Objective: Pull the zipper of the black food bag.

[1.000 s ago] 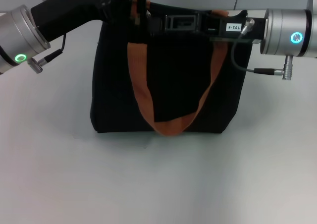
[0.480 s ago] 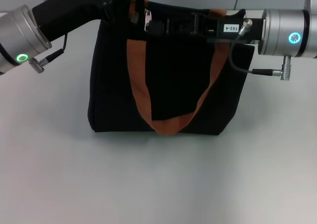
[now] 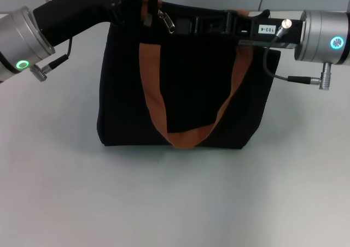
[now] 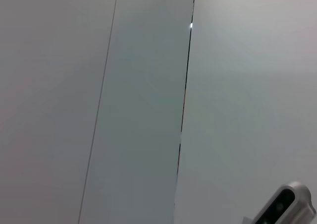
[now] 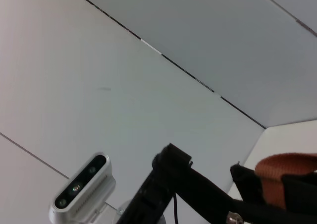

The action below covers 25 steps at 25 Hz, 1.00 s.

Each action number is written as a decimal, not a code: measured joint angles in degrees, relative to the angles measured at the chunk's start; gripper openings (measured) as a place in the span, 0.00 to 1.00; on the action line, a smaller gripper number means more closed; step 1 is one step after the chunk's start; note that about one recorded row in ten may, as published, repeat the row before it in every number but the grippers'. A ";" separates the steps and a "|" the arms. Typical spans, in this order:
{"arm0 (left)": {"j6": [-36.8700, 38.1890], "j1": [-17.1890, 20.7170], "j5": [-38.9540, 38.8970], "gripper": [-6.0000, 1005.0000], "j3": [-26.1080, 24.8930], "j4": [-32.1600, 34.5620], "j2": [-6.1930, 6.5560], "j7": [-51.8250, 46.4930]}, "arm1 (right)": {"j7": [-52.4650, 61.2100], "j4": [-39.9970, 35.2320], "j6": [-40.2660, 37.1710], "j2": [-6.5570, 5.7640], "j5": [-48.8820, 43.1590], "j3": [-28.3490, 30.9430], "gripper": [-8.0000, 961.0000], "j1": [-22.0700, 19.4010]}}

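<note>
Standing upright on white bench: black food bag, orange-brown strap looping down front. Zipper, small silver tab, hangs at bag's top edge near its left corner. Left pincer at that same corner, just beside tab; contact unclear, finger state cannot tell. Right pincer lies along top edge, near tab, on its right side; finger state cannot tell.
</note>
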 joint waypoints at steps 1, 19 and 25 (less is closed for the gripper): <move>0.00 0.00 0.00 0.03 0.02 0.00 0.00 0.00 | 0.11 -0.16 -0.09 0.00 0.02 0.31 0.01 0.00; -0.18 -0.32 0.00 0.02 0.24 0.00 -0.04 -0.05 | 3.38 -0.13 1.46 0.13 0.14 3.49 0.03 0.04; -0.19 -0.34 0.04 0.03 0.30 0.00 -0.07 -0.25 | 3.69 -0.13 1.46 0.19 0.14 3.25 0.03 0.09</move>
